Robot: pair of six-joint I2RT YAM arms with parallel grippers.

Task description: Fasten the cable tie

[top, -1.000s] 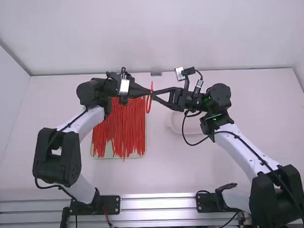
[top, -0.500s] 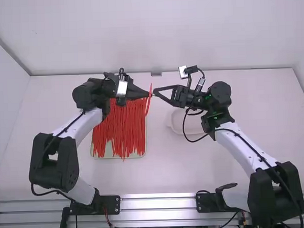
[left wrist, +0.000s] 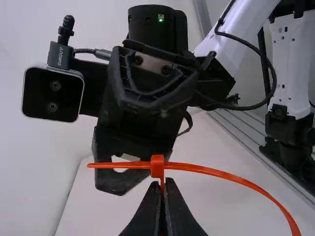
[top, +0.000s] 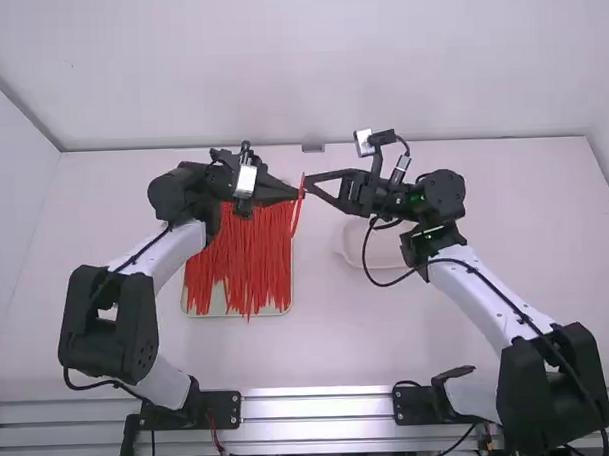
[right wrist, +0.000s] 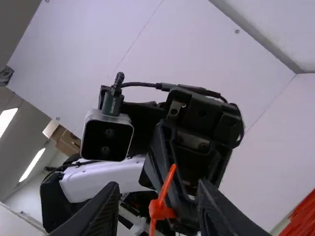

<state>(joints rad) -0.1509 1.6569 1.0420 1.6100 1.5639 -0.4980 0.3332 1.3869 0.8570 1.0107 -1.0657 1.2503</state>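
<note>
Our left fingers (left wrist: 147, 212) pinch the tie (left wrist: 211, 172) just under its head; our right fingers (right wrist: 104, 210) stand open around it. If they close off-centre, we may miss the tie or twist it loose.

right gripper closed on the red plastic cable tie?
No: in the right wrist view the right gripper has its two fingers spread wide apart, with the red plastic cable tie in the gap between them.
</note>
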